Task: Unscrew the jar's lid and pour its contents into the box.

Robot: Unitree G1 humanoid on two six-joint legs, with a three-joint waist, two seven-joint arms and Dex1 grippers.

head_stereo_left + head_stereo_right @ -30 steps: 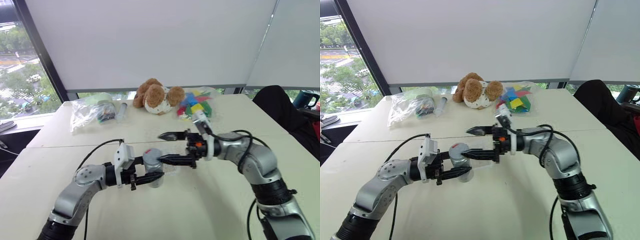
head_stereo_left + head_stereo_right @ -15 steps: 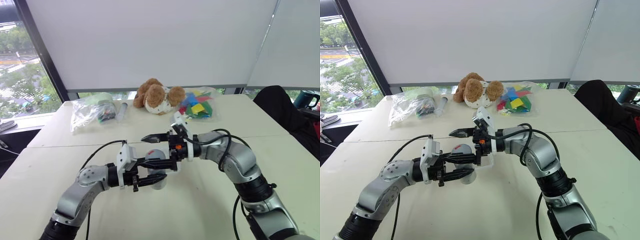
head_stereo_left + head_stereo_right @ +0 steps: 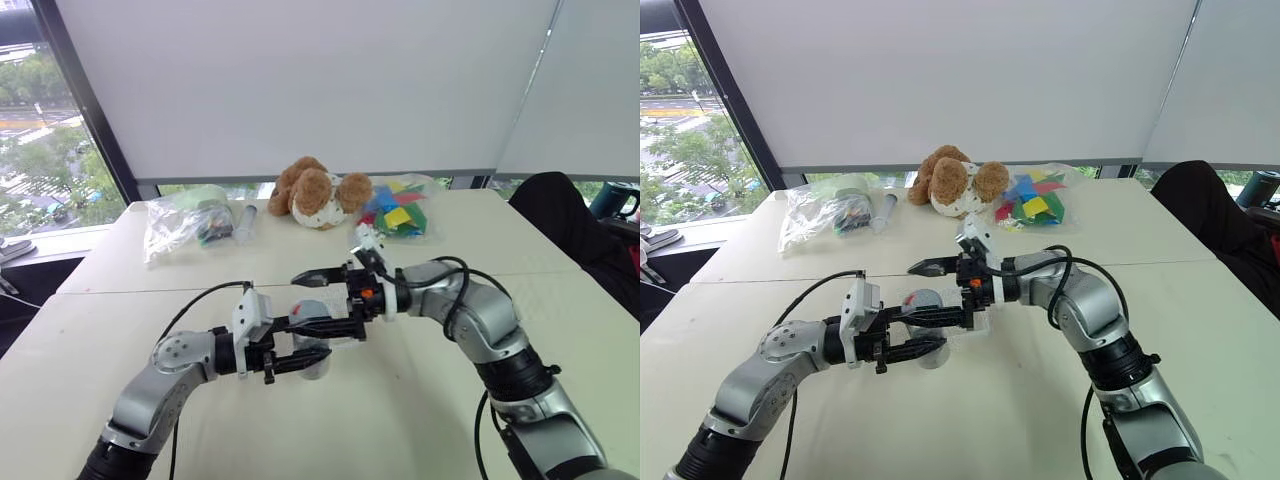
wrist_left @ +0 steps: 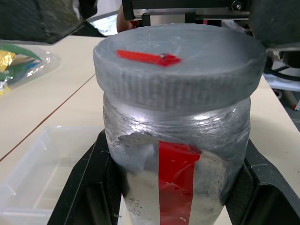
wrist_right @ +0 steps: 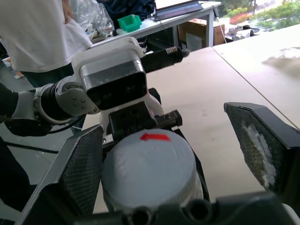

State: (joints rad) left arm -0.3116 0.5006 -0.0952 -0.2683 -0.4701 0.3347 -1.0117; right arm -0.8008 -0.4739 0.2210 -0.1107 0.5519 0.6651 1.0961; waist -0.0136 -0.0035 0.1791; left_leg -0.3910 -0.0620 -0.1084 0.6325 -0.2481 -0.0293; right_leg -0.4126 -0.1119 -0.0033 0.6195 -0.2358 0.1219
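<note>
One jar [image 4: 176, 159], silvery grey with a red stripe down its label, stands upright above the table [image 3: 420, 400], clamped at its body between the two fingers of the left gripper [image 3: 308, 345]. Its lid [image 4: 178, 63] is on, with a red mark on top. The right gripper [image 3: 320, 300] hangs spread wide around the lid, one finger on either side, gripping nothing. The clear box [image 4: 42, 173] sits on the table just beyond the jar. A plush toy [image 3: 312, 192] and plastic bags [image 3: 185, 222] lie at the far edge.
</note>
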